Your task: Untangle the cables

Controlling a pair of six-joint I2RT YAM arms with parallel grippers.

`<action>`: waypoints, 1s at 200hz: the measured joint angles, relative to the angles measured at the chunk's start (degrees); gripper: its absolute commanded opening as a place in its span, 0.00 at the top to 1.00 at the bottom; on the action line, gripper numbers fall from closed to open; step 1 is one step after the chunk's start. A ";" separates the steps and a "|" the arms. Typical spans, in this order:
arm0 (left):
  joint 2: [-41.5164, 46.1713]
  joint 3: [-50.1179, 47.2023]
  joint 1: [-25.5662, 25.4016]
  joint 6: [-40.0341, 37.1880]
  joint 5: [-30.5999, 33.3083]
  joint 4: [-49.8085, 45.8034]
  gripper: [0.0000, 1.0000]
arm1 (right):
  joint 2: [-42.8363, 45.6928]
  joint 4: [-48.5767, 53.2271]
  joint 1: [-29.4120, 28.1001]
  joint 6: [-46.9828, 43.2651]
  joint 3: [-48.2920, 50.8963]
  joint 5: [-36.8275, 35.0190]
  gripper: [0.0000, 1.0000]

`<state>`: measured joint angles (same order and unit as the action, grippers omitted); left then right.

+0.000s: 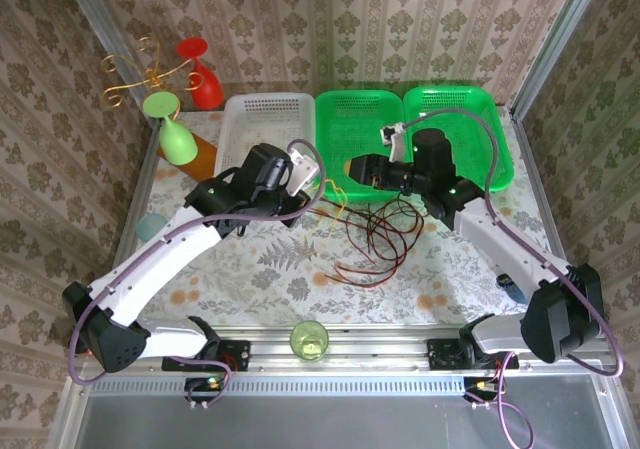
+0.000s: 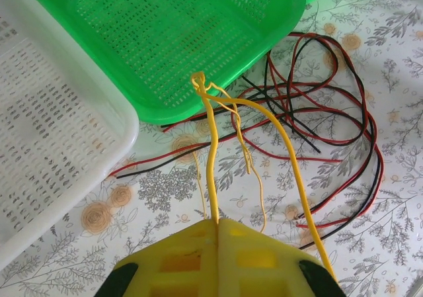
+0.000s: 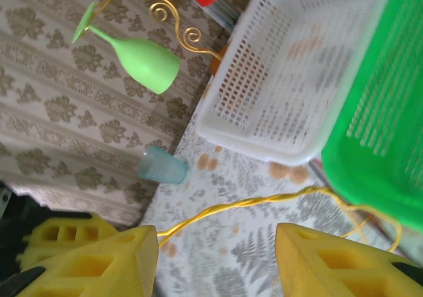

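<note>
Left hand [image 2: 218,225] pressed together, pinching yellow cable [image 2: 210,158]. Right hand [image 3: 217,239] spread, yellow strand ahead of its fingertips (not gripped). Red and black cables [image 2: 344,105] looped on surface [image 2: 390,257] beside green basket [image 2: 198,32]. Risk: a hard pull could tighten yellow's knot or drag the loops.

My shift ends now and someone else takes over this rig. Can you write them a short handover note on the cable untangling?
Left pincer: shut on the yellow cable, which runs up to a small knot by the corner of the green basket.
Right pincer: open, with the yellow cable ahead of its fingers.
Red and black cables: overlapping loops on the table beside the green basket, with yellow strands hanging above them.
Done: no cable is laid apart yet.
Left: keep the yellow cable clear of the red and black ones, undo its knot, then separate red from black.
</note>
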<state>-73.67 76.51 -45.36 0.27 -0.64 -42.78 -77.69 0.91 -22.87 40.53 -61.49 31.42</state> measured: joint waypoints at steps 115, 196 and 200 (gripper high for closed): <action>0.00 -0.52 0.00 0.11 -0.66 0.98 1.00 | -6.05 -5.01 -7.41 19.67 -0.44 3.02 0.52; 0.00 -0.74 0.00 0.11 -0.61 1.05 1.00 | -6.60 -8.04 -7.67 21.18 -0.44 4.26 0.64; 0.00 -0.74 0.00 0.11 -0.61 1.07 1.00 | -6.62 -8.02 -7.67 21.14 -0.44 4.26 0.63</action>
<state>-73.67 75.77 -45.36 0.38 -1.26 -41.71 -84.31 -7.11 -30.55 61.67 -61.93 35.68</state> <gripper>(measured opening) 0.050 0.339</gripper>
